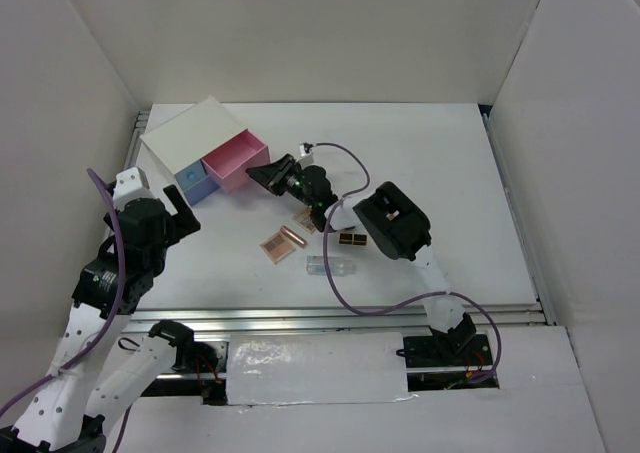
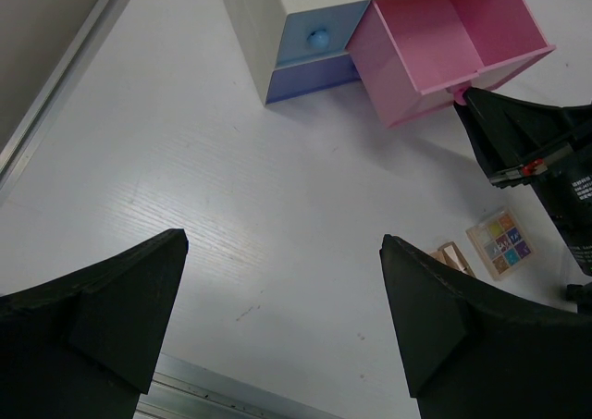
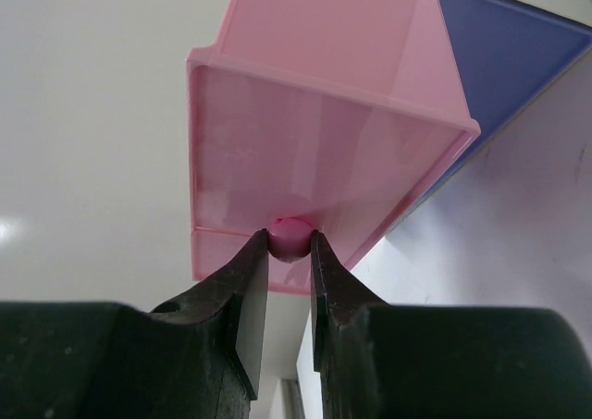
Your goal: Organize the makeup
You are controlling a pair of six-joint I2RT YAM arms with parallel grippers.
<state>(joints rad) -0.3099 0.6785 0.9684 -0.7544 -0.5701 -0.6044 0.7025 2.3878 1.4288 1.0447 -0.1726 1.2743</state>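
My right gripper [image 1: 268, 174] is shut on the pink knob [image 3: 289, 236] of the pink drawer [image 1: 236, 164], which stands pulled out of the white box [image 1: 190, 133]. The makeup lies in the middle of the table: a rose-gold lipstick [image 1: 292, 238] beside a striped palette [image 1: 274, 247], a square colourful palette [image 2: 500, 243], a dark long palette [image 1: 350, 240] and a clear tube [image 1: 330, 267]. My left gripper [image 1: 182, 211] is open and empty, above bare table left of the makeup and in front of the box.
The blue drawer [image 1: 192, 185] beside the pink one is shut, its knob [image 2: 318, 39] facing front. The right arm and its purple cable [image 1: 345, 168] stretch over the makeup. A metal rail [image 1: 340, 316] runs along the table's near edge, and white walls enclose it.
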